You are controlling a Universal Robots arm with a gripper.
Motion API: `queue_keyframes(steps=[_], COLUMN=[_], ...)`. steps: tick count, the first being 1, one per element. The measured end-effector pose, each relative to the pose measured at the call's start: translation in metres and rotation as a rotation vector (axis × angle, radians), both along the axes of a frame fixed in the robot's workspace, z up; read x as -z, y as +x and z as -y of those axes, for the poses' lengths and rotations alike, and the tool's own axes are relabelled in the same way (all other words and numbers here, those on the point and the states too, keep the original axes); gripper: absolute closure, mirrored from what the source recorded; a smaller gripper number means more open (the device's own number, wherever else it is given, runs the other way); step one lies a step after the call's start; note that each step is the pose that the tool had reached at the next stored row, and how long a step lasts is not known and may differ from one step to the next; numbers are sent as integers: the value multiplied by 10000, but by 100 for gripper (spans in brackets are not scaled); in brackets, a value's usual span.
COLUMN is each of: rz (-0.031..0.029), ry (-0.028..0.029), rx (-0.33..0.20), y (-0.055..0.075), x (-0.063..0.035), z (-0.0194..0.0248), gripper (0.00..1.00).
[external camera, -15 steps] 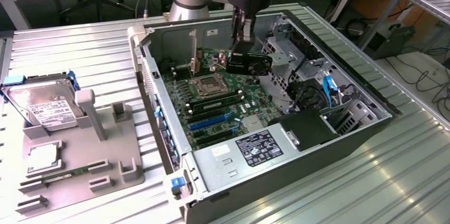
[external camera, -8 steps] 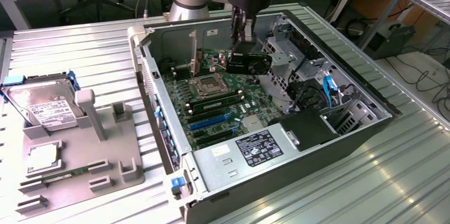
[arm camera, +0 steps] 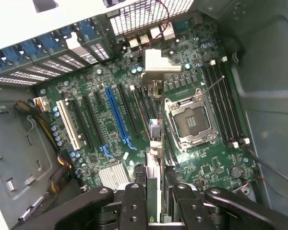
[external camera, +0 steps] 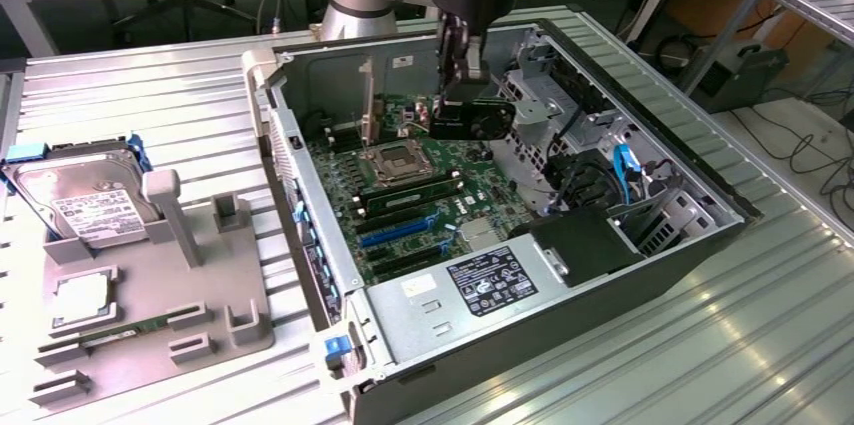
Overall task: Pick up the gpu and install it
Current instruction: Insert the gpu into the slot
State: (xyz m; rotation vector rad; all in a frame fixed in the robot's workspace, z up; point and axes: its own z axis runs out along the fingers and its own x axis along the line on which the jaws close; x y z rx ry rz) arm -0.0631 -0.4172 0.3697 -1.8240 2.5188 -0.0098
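On the exterior view's left, a hard drive (external camera: 83, 207) sits in a grey holder (external camera: 147, 320) on the counter (external camera: 160, 105). Right of that, the open computer case (external camera: 534, 285). The claw (arm camera: 153, 211) is clamped on the gpu (arm camera: 153, 143), holding it edge-on over the motherboard (arm camera: 110, 120), up near the far wall, not seated in any slot yet.

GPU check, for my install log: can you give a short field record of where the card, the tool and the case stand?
gpu: held edge-on above the motherboard, beside the CPU socket
tool: shut on the gpu, inside the open case
seated in slot: no
outside case: hard drive and memory stick on grey fixture
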Motion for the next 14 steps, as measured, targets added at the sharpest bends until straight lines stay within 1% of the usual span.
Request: queue_keyframes(steps=[14], rz=[-1], ry=[0], rx=[-818], y=[0], x=[0], z=[0], gripper=[74])
